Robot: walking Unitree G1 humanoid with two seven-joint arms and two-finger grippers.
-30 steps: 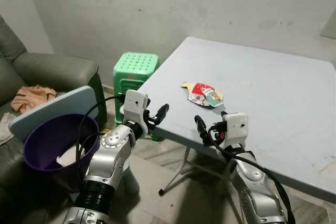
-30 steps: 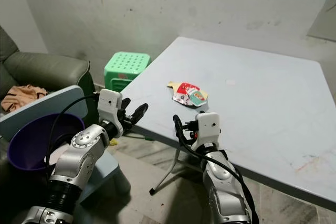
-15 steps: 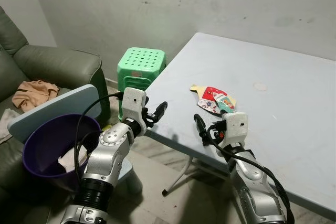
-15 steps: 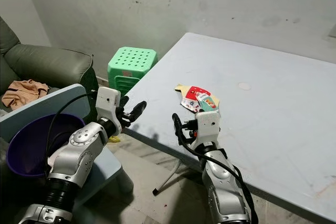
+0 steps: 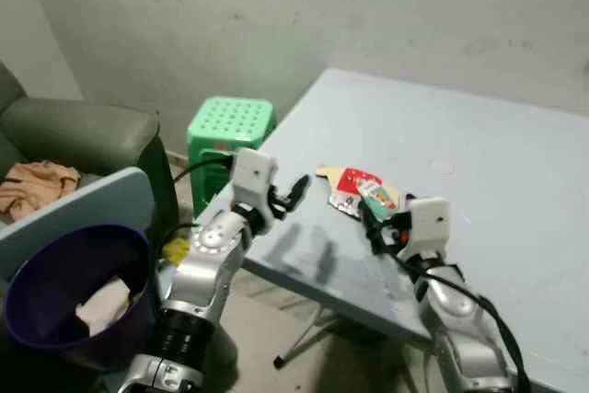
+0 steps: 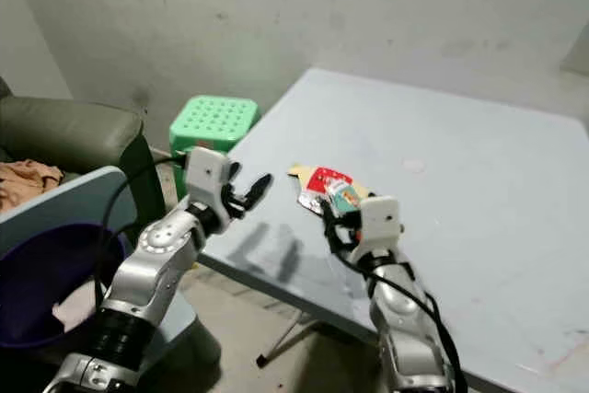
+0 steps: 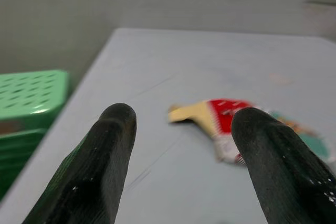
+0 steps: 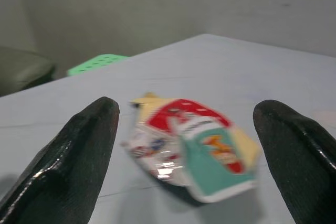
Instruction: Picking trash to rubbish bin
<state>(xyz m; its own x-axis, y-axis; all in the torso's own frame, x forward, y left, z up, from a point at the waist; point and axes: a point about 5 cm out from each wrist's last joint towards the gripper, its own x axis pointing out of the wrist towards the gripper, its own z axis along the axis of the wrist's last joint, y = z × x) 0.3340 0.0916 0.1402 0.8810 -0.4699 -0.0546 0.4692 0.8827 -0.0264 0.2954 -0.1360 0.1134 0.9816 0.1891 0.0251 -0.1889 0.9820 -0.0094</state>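
Note:
A crumpled red, yellow and teal snack wrapper lies on the pale grey table, near its left edge. My right gripper hangs open just short of the wrapper's near side; in the right wrist view the wrapper lies close ahead between the spread fingers. My left gripper is open over the table's left edge, a little left of the wrapper. The purple rubbish bin stands on a grey-blue plastic chair at lower left, with white paper in it.
The grey-blue chair's backrest stands up behind it. A green plastic stool sits by the table's left corner. A dark green sofa with an orange cloth is at the far left. A bare wall is behind.
The camera has come closer to the table. Both grippers have moved forward over the table's edge, and the right one now sits just beside the wrapper.

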